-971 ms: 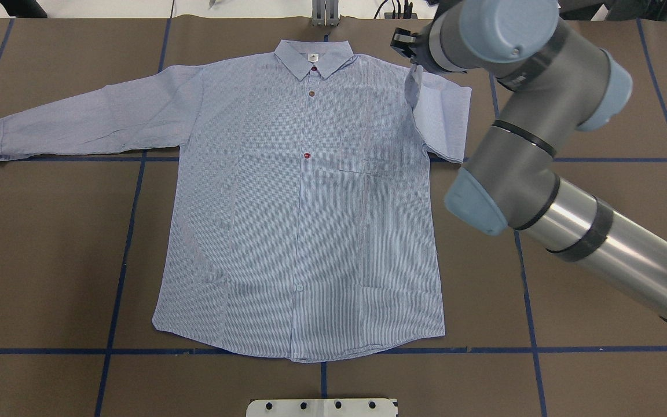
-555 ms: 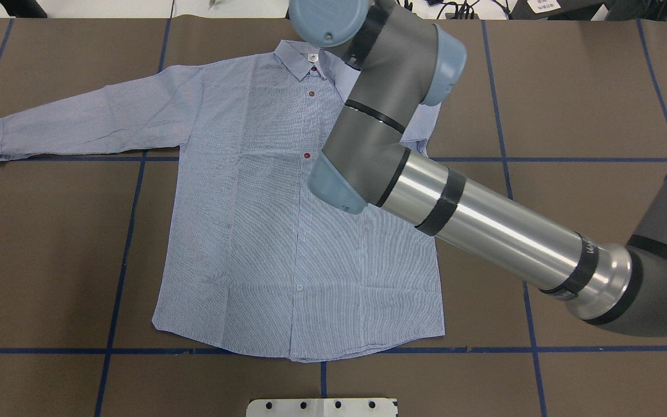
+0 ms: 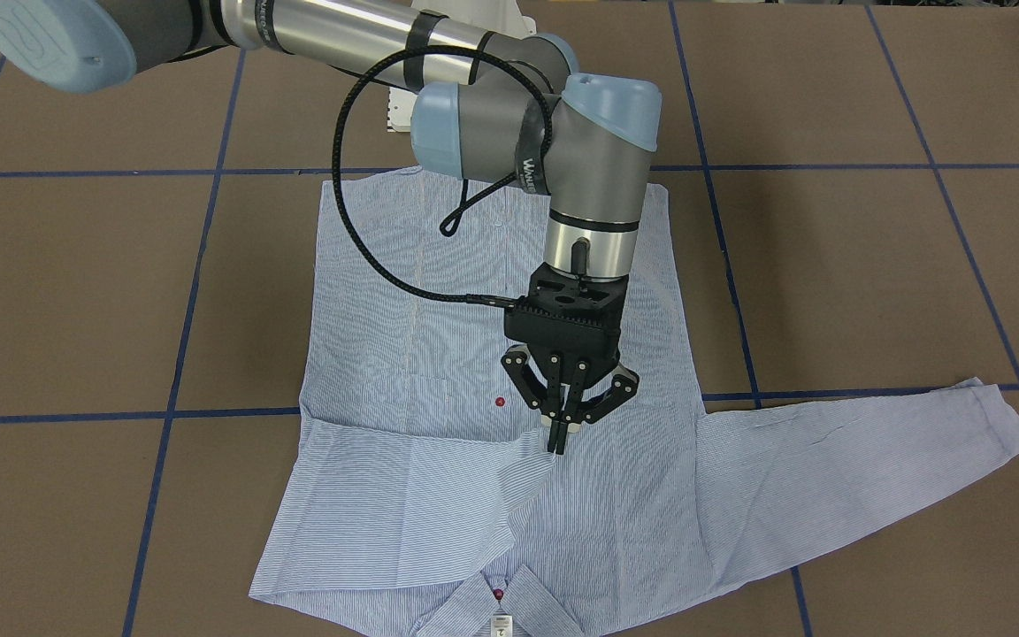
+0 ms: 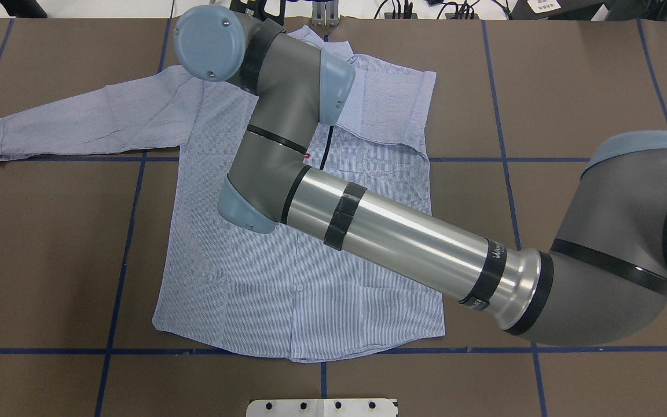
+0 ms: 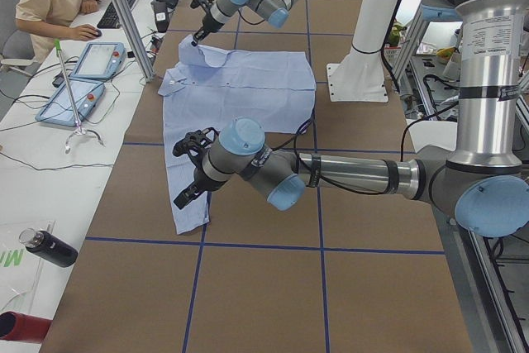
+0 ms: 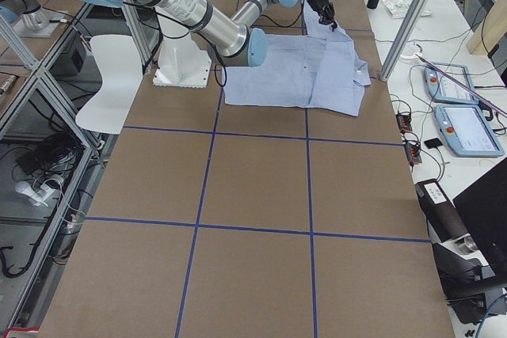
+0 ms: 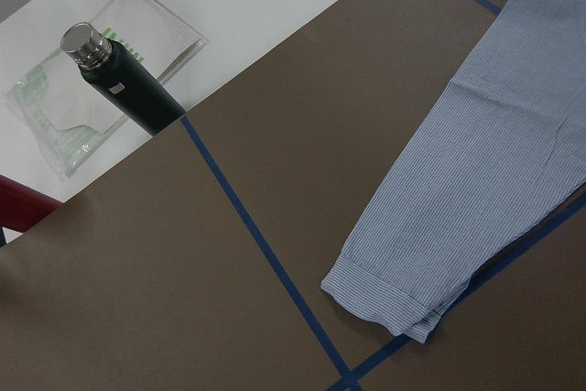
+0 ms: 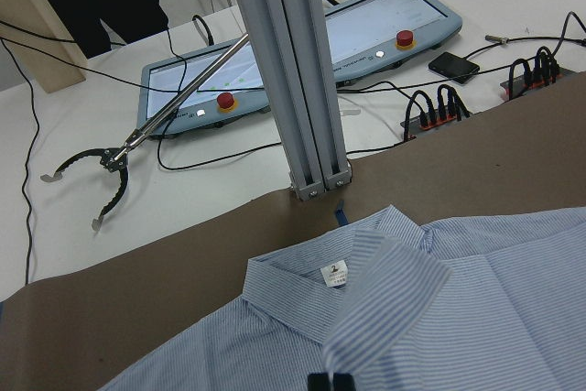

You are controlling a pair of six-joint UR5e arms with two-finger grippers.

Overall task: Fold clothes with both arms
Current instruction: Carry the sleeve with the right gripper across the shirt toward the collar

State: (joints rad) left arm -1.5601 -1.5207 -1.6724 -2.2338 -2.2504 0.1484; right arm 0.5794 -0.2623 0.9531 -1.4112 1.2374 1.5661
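The light blue striped shirt (image 4: pixel 252 289) lies flat, front up, collar (image 8: pixel 311 295) at the far edge. Its left sleeve (image 4: pixel 79 124) is stretched out sideways; its cuff (image 7: pixel 394 299) shows in the left wrist view. My right arm (image 4: pixel 403 237) reaches across the shirt. My right gripper (image 3: pixel 558 438) is shut on the end of the right sleeve (image 3: pixel 403 513), which is folded over the chest and held well above the shirt. My left gripper (image 5: pixel 178 178) hovers over the left sleeve's end; it is open.
A brown table with blue tape lines. An aluminium post (image 8: pixel 293 70) and control pendants (image 8: pixel 394 34) stand beyond the far edge. A dark bottle (image 7: pixel 124 80) lies beyond the far edge, towards the left. A white base plate (image 4: pixel 322 407) sits at the near edge.
My right arm has swung left across the shirt, carrying the right sleeve from the shoulder side over the chest. The rest of the shirt has not moved.
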